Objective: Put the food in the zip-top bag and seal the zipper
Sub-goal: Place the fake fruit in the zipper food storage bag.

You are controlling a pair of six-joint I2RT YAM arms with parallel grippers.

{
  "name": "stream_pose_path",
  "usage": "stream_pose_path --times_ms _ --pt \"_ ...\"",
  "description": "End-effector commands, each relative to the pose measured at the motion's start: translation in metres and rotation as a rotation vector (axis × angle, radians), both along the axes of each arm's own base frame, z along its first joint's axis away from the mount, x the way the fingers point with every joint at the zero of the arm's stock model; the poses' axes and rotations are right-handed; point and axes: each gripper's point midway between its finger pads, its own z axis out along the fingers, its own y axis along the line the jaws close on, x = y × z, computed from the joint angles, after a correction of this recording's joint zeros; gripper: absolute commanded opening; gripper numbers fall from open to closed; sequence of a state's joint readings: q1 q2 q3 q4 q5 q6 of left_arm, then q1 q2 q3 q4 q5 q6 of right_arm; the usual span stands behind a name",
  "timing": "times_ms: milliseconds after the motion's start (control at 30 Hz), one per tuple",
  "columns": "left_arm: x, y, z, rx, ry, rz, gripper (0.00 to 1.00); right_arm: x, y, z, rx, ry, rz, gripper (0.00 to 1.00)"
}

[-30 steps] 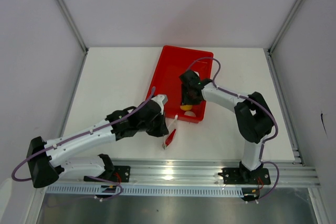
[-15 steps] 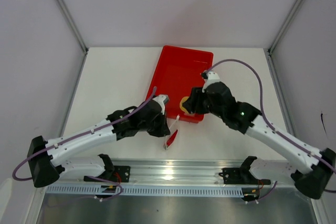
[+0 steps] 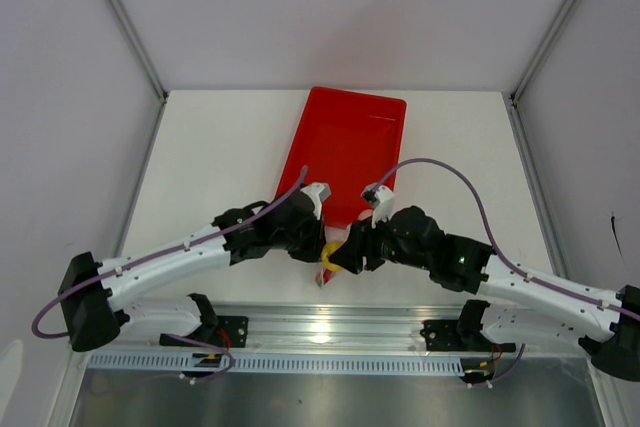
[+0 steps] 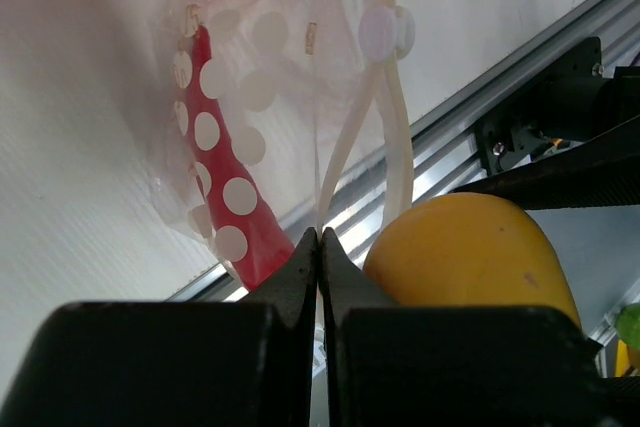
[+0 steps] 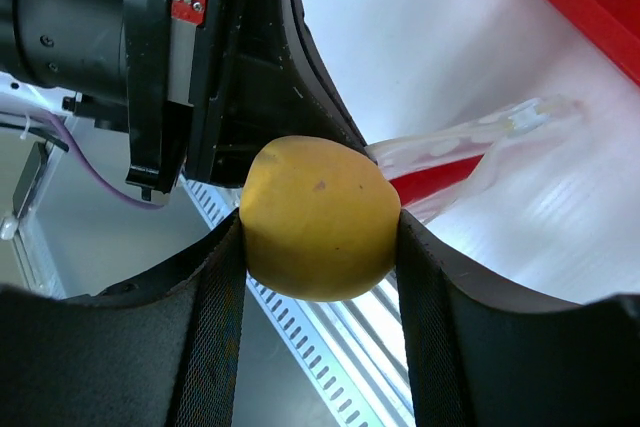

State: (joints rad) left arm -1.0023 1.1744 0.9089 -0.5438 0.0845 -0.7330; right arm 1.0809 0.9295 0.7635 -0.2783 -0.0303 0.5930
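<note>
My left gripper [image 4: 319,247] is shut on the top edge of the clear zip-top bag [image 4: 270,77], which hangs from it with the red chili [image 4: 235,207] inside. The pale zipper strip [image 4: 395,137] runs from the jaws along the bag's open edge. My right gripper [image 5: 320,242] is shut on the yellow fruit [image 5: 320,217], held right beside the left gripper's fingers and the bag's mouth [image 5: 470,137]. From above, the fruit [image 3: 331,251] sits between the two gripper heads near the table's front edge, with the bag [image 3: 323,273] hanging below.
The red tray [image 3: 345,147] lies behind both grippers, its near end covered by the arms. The aluminium rail [image 3: 330,327] runs along the front edge just below the bag. The two wrists almost touch.
The right arm has swung from the red tray down to the table's front, carrying the yellow fruit to the bag. The left gripper with the bag shifted slightly right.
</note>
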Motion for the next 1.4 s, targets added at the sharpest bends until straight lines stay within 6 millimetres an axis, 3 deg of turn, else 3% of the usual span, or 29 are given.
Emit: stream_pose_path --times_ms 0,433,767,933,1167,1367 --pt "-0.003 -0.012 0.012 -0.057 0.008 -0.02 0.01 -0.001 0.016 0.017 0.1 -0.05 0.035 0.05" --pt "-0.005 -0.008 0.024 -0.085 -0.004 -0.016 0.01 0.007 0.006 -0.057 -0.045 -0.017 -0.097 0.02" --pt "-0.012 -0.013 0.032 -0.141 0.017 -0.032 0.01 0.011 0.009 -0.067 -0.073 -0.027 -0.135 0.04" --pt "-0.019 -0.019 0.036 -0.181 0.049 -0.058 0.01 0.022 0.012 -0.062 -0.094 -0.046 -0.21 0.09" --pt "-0.023 -0.02 0.029 -0.195 0.077 -0.056 0.01 0.021 0.014 -0.044 -0.109 -0.071 -0.226 0.45" --pt "-0.023 -0.019 0.021 -0.183 0.084 -0.049 0.01 0.01 0.002 -0.035 -0.12 -0.076 -0.218 0.63"
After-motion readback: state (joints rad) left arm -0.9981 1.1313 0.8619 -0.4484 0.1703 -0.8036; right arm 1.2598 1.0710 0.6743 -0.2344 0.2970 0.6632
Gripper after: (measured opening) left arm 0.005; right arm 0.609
